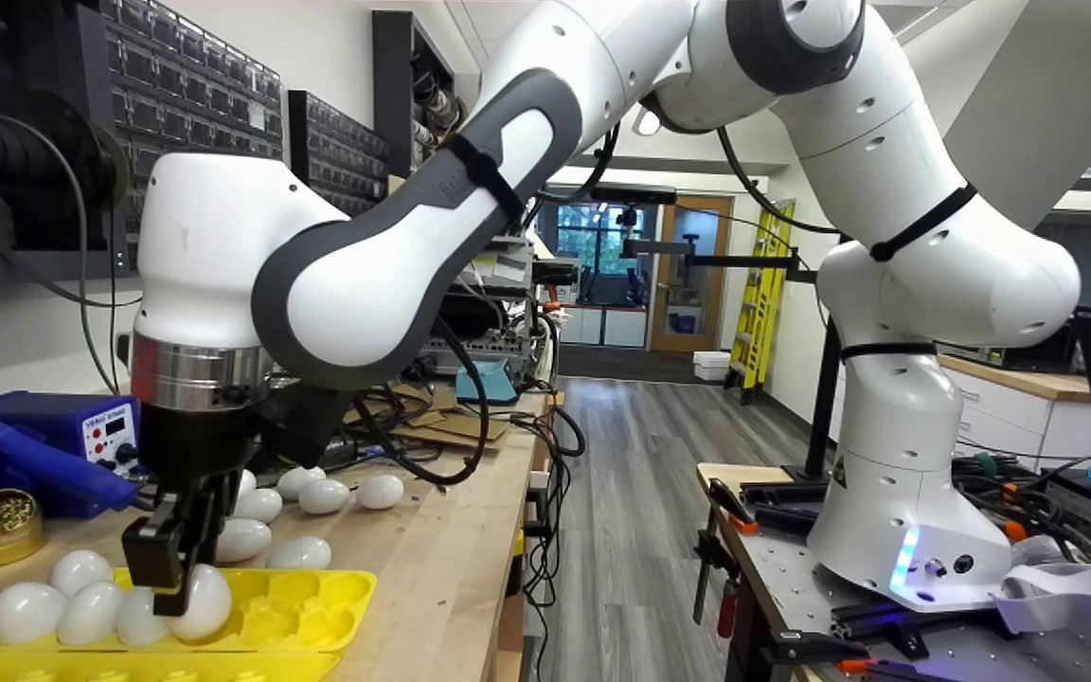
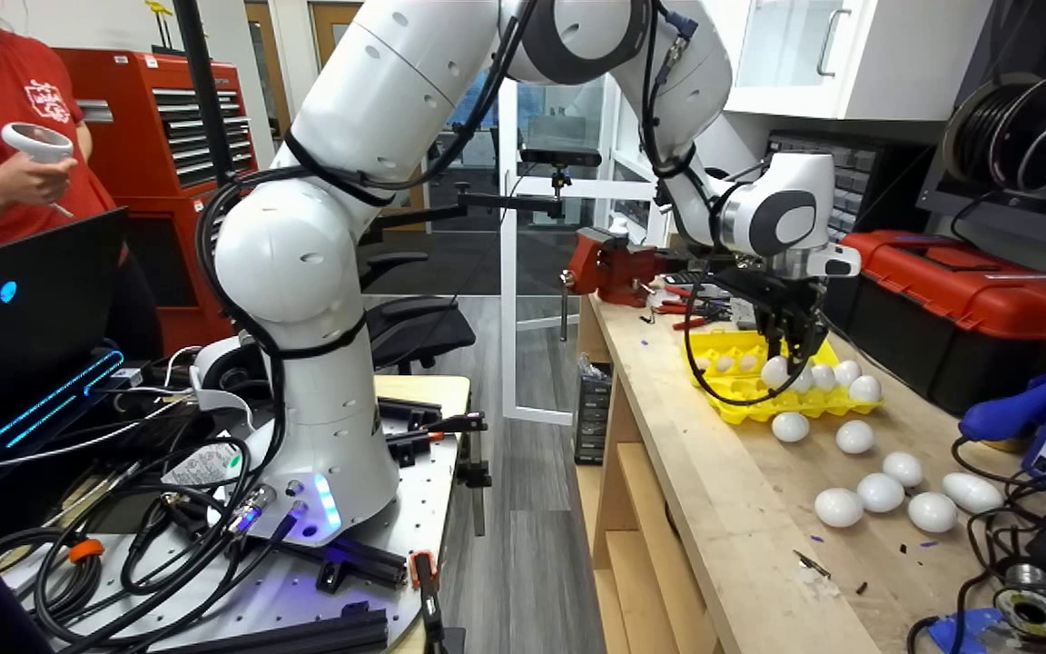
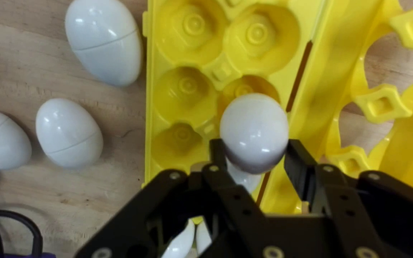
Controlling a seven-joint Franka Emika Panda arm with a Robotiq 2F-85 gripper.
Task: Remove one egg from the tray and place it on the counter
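Observation:
The yellow tray [image 1: 356,592] lies open on the wooden counter [image 1: 432,568] and shows in both exterior views [image 2: 732,413]. My gripper [image 3: 253,148] points down over it, its two fingers touching opposite sides of a white egg [image 3: 255,130]. This egg [image 1: 209,606] looks raised a little above the cells in the wrist view; its underside is hidden. Another white egg [image 3: 243,178] shows partly beneath it, in the tray. Several more eggs [image 1: 94,611] sit in the tray cells next to my gripper. Several cells [image 3: 186,86] hold no egg.
Several loose white eggs [image 2: 881,492] lie on the counter beside the tray. Cables [image 1: 413,417], a blue soldering station [image 1: 72,431], a red-topped toolbox [image 2: 968,300] and a red vise [image 2: 614,268] stand around. A person [image 2: 24,136] stands behind the robot's base.

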